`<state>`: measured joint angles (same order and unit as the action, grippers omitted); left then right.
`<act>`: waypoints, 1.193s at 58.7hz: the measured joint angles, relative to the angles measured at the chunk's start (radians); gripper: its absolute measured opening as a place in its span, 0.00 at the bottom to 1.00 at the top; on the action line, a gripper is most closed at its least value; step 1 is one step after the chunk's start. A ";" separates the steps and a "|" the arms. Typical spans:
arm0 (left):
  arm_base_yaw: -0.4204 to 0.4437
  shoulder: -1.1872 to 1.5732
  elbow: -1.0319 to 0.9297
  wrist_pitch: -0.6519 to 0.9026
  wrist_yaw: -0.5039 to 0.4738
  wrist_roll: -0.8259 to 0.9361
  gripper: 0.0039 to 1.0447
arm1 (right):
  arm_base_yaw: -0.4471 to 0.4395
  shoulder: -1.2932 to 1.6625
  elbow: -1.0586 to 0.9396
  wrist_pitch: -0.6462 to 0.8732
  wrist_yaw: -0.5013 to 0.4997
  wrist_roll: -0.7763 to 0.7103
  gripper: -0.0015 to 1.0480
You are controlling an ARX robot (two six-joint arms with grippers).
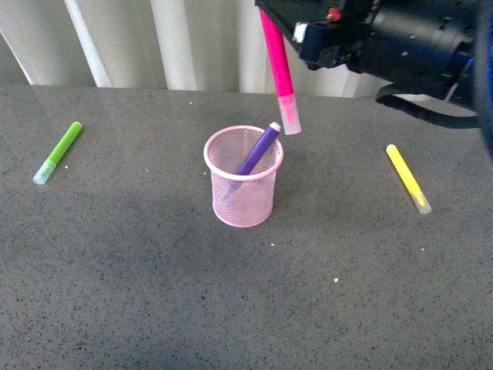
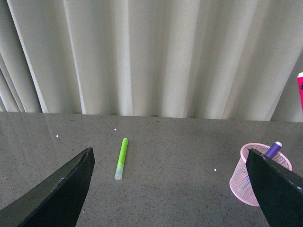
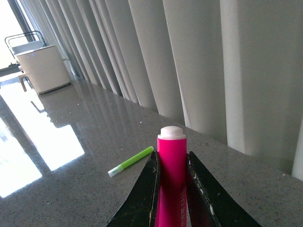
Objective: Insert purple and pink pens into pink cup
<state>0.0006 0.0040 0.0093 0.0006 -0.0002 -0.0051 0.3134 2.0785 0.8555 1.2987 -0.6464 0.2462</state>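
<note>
Far left on the grey speckled bench (image 1: 154,293) I see a lime-green marker pen (image 1: 58,153) lying flat, clear cap toward me, well apart from everything else. My left gripper (image 2: 169,151) shows only on its own wrist camera: its two dark fingers (image 2: 61,194) are spread wide with nothing between them, looking across the bench at that green marker and the cup.

Moving to the middle, the round pale-pink wire-mesh cup (image 1: 246,204) stands upright. The dark purple marker pen (image 1: 260,148) is inside it, leaning to the right, with its upper end poking over the rolled rim.

Just above and right of the rim hangs the magenta-pink marker pen (image 1: 279,69), nearly upright, clear cap pointing down. Its lower end is in the air close to the purple pen's top, outside the cup; from the front camera I can't tell whether it is directly over the opening or slightly behind it.

My right gripper (image 3: 173,158) has that pink pen pinched between its two dark fingers (image 3: 142,198), with the pen's white butt end sticking out past the fingertips.

Further right, a yellow marker pen (image 1: 408,179) lies flat on the bench, clear cap toward me, well apart from the cup.
</note>
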 joint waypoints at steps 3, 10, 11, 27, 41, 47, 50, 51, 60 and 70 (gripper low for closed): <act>0.000 0.000 0.000 0.000 0.000 0.000 0.94 | 0.011 0.027 0.029 -0.009 0.007 0.000 0.11; 0.000 0.000 0.000 0.000 0.000 0.000 0.94 | 0.034 0.074 0.089 -0.016 0.010 0.000 0.11; 0.000 0.000 0.000 0.000 0.000 0.000 0.94 | 0.037 0.079 0.097 -0.015 0.009 0.000 0.11; 0.000 0.000 0.000 0.000 0.000 0.000 0.94 | 0.050 0.164 0.145 0.022 0.010 0.029 0.11; 0.000 0.000 0.000 0.000 0.000 0.000 0.94 | 0.054 0.224 0.178 0.034 0.015 0.046 0.11; 0.000 0.000 0.000 0.000 0.000 0.000 0.94 | 0.060 0.241 0.195 0.034 0.018 0.047 0.11; 0.000 0.000 0.000 0.000 0.000 0.000 0.94 | 0.063 0.252 0.205 0.032 0.019 0.047 0.11; 0.000 0.000 0.000 0.000 0.000 0.000 0.94 | 0.064 0.255 0.209 0.032 0.021 0.047 0.11; 0.000 0.000 0.000 0.000 0.000 0.000 0.94 | 0.072 0.283 0.246 0.019 0.031 0.046 0.11; 0.000 0.000 0.000 0.000 0.000 0.000 0.94 | 0.075 0.295 0.263 0.014 0.038 0.046 0.16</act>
<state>0.0006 0.0040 0.0093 0.0006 -0.0002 -0.0048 0.3882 2.3734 1.1187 1.3132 -0.6086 0.2924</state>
